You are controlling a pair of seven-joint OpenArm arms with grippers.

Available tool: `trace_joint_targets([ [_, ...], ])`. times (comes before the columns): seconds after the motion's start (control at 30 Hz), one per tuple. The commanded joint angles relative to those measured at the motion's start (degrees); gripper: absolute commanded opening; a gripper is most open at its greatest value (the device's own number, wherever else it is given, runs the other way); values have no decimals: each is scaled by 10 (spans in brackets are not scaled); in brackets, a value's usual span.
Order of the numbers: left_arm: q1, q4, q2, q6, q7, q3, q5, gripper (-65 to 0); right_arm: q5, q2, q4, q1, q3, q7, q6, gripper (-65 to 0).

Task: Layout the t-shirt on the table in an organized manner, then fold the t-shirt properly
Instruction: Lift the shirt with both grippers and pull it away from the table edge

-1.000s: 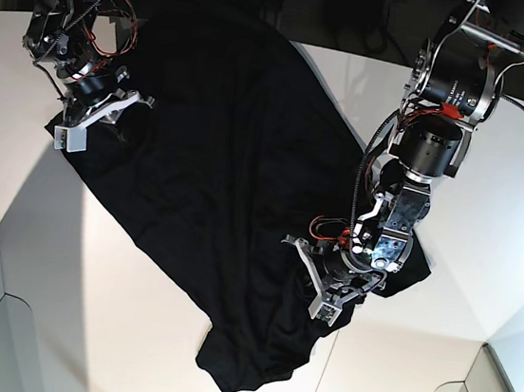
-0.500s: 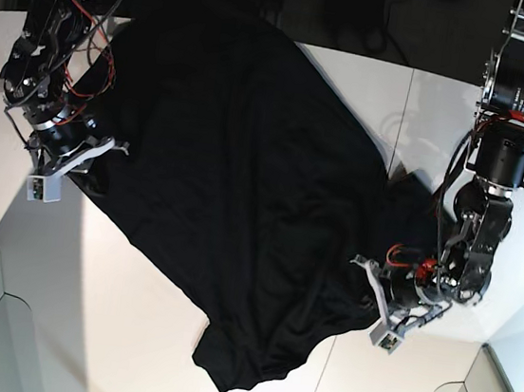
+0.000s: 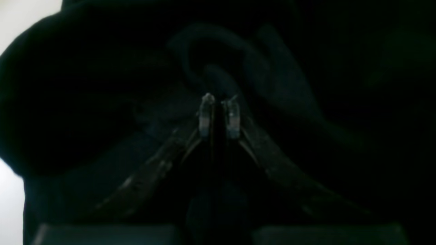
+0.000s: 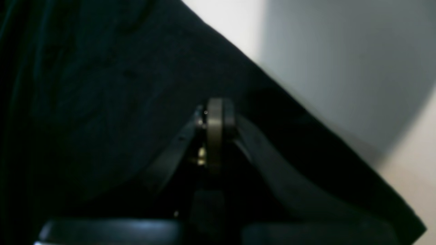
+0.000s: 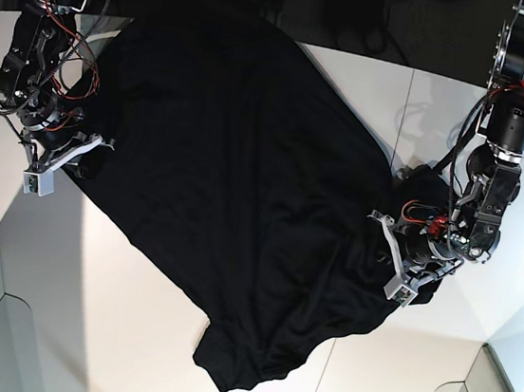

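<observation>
Base view first: the t-shirt (image 5: 235,183) is spread diagonally across the white table (image 5: 86,308), running from the top left down to a bunched corner near the bottom edge. It's mostly flat in the middle, rumpled toward the right side. The right gripper (image 5: 56,163) sits at the shirt's left edge, and the left gripper (image 5: 404,271) is at the crumpled right edge.

Left wrist view: really dark, basically all black cloth. The fingertips (image 3: 206,115) stand nearly together with just a thin slit between them. Folds of shirt sit right in front of them, but I can't tell whether any cloth is actually pinched in there.

Right wrist view: the right gripper (image 4: 214,126) is pressed fully together, right at the shirt's straight edge, with bare table beyond it. It's held above the table, though the blur makes it hard to say if it has hold of any.
</observation>
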State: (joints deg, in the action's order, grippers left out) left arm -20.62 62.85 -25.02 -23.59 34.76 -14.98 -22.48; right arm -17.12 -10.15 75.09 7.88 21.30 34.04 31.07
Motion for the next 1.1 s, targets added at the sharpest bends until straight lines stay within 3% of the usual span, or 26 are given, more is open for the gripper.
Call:
trace_joint_targets([
  [0.0, -13, 0, 2, 10, -5, 3, 20, -582, -13, -6, 9, 0, 0, -10, 3, -650],
  [0.07, -13, -17, 15, 15, -19, 3, 52, -650, -24, -6, 9, -10, 0, -11, 5, -650],
  [0.2, -15, -52, 33, 16, -64, 3, 87, -650, -53, -6, 18, -42, 0, -10, 9, -650],
  [0.37, -38, -104, 53, 22, -76, 3, 89, -650, -85, 2, 49, -97, -1, -7, 9, -650],
  [0.63, -75, -143, 128, 15, -78, 3, 94, -650, -105, 59, 100, -138, -18, -3, 17, -650],
  [0.83, -78, -143, 186, 15, -80, 3, 120, -650, -98, 94, 111, -139, -106, -2, 17, -650],
  [0.97, -89, -143, 191, 15, -79, 3, 125, -650, -86, 96, 127, -139, -136, -13, 10, -650],
  [1.07, -107, -134, 175, 15, -66, 3, 117, -650, -66, 95, 168, -139, -125, -12, 6, -650],
])
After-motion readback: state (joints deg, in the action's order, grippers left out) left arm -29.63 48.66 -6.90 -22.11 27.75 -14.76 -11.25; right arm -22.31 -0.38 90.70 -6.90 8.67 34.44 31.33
